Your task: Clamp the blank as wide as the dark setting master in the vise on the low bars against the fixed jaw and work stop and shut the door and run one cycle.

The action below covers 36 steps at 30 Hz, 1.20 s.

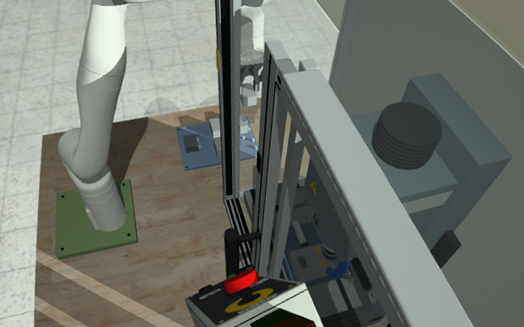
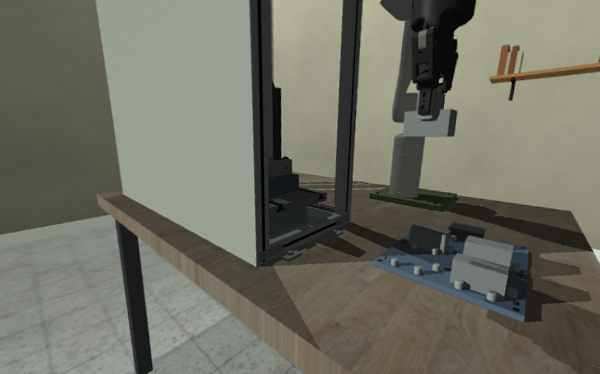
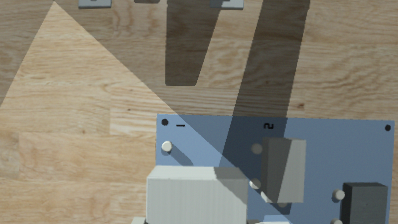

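Note:
My gripper [image 1: 250, 87] [image 2: 428, 112] [image 3: 197, 220] is shut on a light grey blank [image 1: 249, 98] [image 2: 430, 125] [image 3: 197, 199]. It holds the blank level, high above the blue plate [image 1: 200, 162] [image 2: 413, 256] [image 3: 325, 134]. The dark setting master [image 1: 191, 143] [image 2: 466, 232] [image 3: 364, 205] stands on the plate. A narrower grey blank [image 2: 429, 238] [image 3: 283, 170] stands near the numeral 2. Light grey block shapes [image 2: 480, 276] stand at the plate's other side. The vise [image 2: 290, 204] is dark inside the guard; its two low bars cannot be made out.
The guard's post [image 1: 229, 112] [image 2: 347, 106] stands between the plate and the vise. The guard's side towards the plate looks open in the exterior view. The control column carries a red button [image 1: 241, 281]; a black upright handle [image 1: 230, 249] is behind it. White pins [image 3: 166, 146] stick up from the plate.

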Available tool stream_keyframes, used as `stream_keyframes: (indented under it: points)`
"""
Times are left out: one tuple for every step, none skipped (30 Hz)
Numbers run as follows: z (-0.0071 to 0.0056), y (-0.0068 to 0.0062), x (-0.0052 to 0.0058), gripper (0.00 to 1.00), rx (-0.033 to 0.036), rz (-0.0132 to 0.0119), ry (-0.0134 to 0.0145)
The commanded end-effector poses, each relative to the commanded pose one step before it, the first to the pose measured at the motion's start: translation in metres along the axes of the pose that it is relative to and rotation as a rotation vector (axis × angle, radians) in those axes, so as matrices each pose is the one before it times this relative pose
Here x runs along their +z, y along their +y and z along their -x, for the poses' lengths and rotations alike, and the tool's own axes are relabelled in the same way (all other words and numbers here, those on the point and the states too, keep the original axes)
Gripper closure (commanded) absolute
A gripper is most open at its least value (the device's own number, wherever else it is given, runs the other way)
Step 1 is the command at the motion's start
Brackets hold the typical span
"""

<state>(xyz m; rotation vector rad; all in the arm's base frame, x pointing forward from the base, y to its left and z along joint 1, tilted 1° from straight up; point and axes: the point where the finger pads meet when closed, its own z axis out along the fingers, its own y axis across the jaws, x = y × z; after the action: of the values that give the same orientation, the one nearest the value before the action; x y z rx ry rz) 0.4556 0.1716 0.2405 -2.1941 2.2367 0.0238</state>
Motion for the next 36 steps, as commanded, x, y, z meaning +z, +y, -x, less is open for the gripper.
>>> stream_keyframes:
  points:
    - [-0.00270, -0.00233, -0.00539, 0.90, 0.00453, -0.00828, 0.00323]
    - [0.00000, 0.00000, 0.00000, 0.90, 0.00000, 0.00000, 0.00000]
    - [0.00000, 0.00000, 0.00000, 0.90, 0.00000, 0.00000, 0.00000]
    - [0.00000, 0.00000, 0.00000, 0.90, 0.00000, 0.00000, 0.00000]
    - [0.00000, 0.00000, 0.00000, 0.90, 0.00000, 0.00000, 0.00000]
    - [0.00000, 0.00000, 0.00000, 0.90, 0.00000, 0.00000, 0.00000]
    - [0.00000, 0.00000, 0.00000, 0.90, 0.00000, 0.00000, 0.00000]
    - [0.00241, 0.00123, 0.00250, 0.90, -0.00358, 0.00353, -0.00394]
    - [-0.00060, -0.00030, -0.00063, 0.90, 0.00089, -0.00089, 0.00098]
    - [-0.00060, -0.00031, -0.00063, 0.90, 0.00089, -0.00089, 0.00098]
    - [-0.00060, -0.00031, -0.00063, 0.90, 0.00089, -0.00089, 0.00098]
    - [-0.00060, -0.00031, -0.00063, 0.90, 0.00089, -0.00089, 0.00098]
    - [0.00000, 0.00000, 0.00000, 0.90, 0.00000, 0.00000, 0.00000]
    - [0.00000, 0.00000, 0.00000, 0.90, 0.00000, 0.00000, 0.00000]
    - [0.00000, 0.00000, 0.00000, 0.90, 0.00000, 0.00000, 0.00000]
    - [0.00000, 0.00000, 0.00000, 0.90, 0.00000, 0.00000, 0.00000]
    - [0.00000, 0.00000, 0.00000, 0.90, 0.00000, 0.00000, 0.00000]
    - [0.00000, 0.00000, 0.00000, 0.90, 0.00000, 0.00000, 0.00000]
    - [0.00000, 0.00000, 0.00000, 0.90, 0.00000, 0.00000, 0.00000]
    - [0.00000, 0.00000, 0.00000, 0.90, 0.00000, 0.00000, 0.00000]
    - [0.00000, 0.00000, 0.00000, 0.90, 0.00000, 0.00000, 0.00000]
    - [0.00000, 0.00000, 0.00000, 0.90, 0.00000, 0.00000, 0.00000]
    - [0.00000, 0.00000, 0.00000, 0.90, 0.00000, 0.00000, 0.00000]
    - [0.00000, 0.00000, 0.00000, 0.90, 0.00000, 0.00000, 0.00000]
    - [0.00212, 0.00106, 0.00214, 0.90, -0.00358, 0.00345, -0.00398]
    - [-0.00091, -0.00045, -0.00092, 0.90, 0.00090, -0.00086, 0.00100]
    - [-0.00091, -0.00045, -0.00092, 0.90, 0.00090, -0.00086, 0.00100]
    - [-0.00091, -0.00045, -0.00092, 0.90, 0.00090, -0.00086, 0.00100]
    - [-0.00091, -0.00045, -0.00092, 0.90, 0.00090, -0.00086, 0.00100]
    - [0.00000, 0.00000, 0.00000, 0.90, 0.00000, 0.00000, 0.00000]
    - [0.00000, 0.00000, 0.00000, 0.90, 0.00000, 0.00000, 0.00000]
    - [0.00000, 0.00000, 0.00000, 0.90, 0.00000, 0.00000, 0.00000]
    - [0.00000, 0.00000, 0.00000, 0.90, 0.00000, 0.00000, 0.00000]
    - [0.00000, 0.00000, 0.00000, 0.90, 0.00000, 0.00000, 0.00000]
    - [0.00000, 0.00000, 0.00000, 0.90, 0.00000, 0.00000, 0.00000]
    - [0.00000, 0.00000, 0.00000, 0.90, 0.00000, 0.00000, 0.00000]
